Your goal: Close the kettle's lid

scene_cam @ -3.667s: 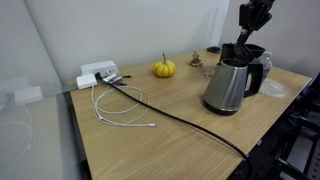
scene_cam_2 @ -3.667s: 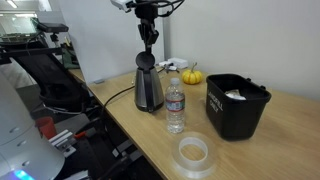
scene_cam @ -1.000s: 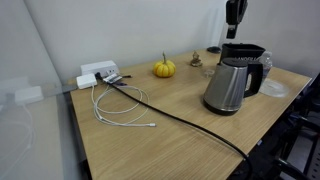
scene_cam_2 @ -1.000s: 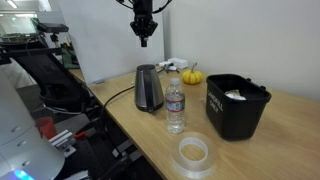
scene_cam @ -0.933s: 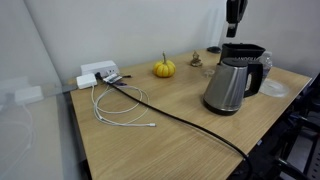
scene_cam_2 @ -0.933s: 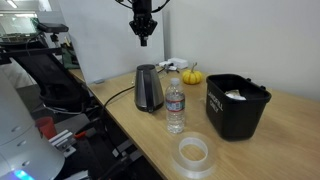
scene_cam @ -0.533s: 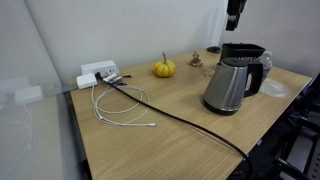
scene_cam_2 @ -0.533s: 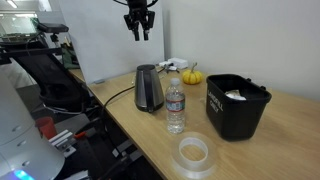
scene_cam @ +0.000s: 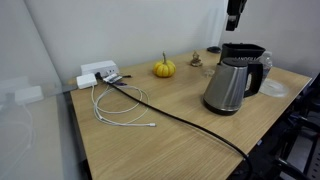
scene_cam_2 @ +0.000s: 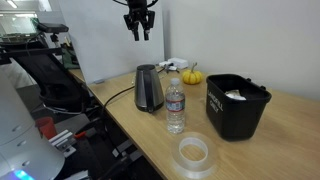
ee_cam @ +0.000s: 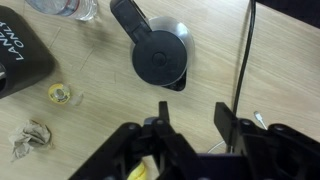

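The steel kettle (scene_cam: 232, 82) stands on the wooden table, also seen in an exterior view as kettle (scene_cam_2: 148, 88). Its black lid (scene_cam: 243, 50) lies flat on top. From the wrist view the kettle (ee_cam: 160, 55) appears from straight above, lid down, handle toward the upper left. My gripper (scene_cam_2: 138, 34) hangs high above the kettle, well apart from it. In the wrist view the gripper (ee_cam: 193, 110) stands open with only bare table between its fingers. Only its lower end shows as gripper (scene_cam: 234, 22) at the top edge.
A water bottle (scene_cam_2: 174, 103), a black bin (scene_cam_2: 237, 105) and a tape roll (scene_cam_2: 192, 152) stand beside the kettle. A small pumpkin (scene_cam: 164, 69), white cables (scene_cam: 115, 105), a power strip (scene_cam: 98, 73) and a black cord (scene_cam: 180, 120) lie on the table.
The raised lid now lies down on the kettle. My gripper has lifted off it to high above, and in the last second its jaws went from shut to open.
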Controlling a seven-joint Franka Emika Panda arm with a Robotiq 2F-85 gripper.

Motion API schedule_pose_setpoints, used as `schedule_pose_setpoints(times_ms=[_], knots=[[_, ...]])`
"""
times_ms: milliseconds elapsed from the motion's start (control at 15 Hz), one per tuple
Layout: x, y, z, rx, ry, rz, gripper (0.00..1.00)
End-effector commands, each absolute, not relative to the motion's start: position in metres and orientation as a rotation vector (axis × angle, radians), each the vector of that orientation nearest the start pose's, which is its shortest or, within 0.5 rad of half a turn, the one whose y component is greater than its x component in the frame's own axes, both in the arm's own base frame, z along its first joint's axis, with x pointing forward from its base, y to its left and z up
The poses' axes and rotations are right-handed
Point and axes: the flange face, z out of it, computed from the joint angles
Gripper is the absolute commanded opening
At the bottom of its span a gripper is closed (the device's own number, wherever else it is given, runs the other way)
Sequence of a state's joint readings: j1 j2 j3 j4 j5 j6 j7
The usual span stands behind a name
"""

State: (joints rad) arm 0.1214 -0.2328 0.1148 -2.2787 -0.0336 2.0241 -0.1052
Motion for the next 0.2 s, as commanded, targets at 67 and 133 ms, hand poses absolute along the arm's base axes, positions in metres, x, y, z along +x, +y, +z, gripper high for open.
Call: schedule_pose_setpoints(times_ms=[67,133], knots=[[0.4595,0.1104,0.4481,-3.15,-0.562,0.033,0.52],[0.4595,0.1104,0.4481,-3.15,-0.562,0.033,0.52]])
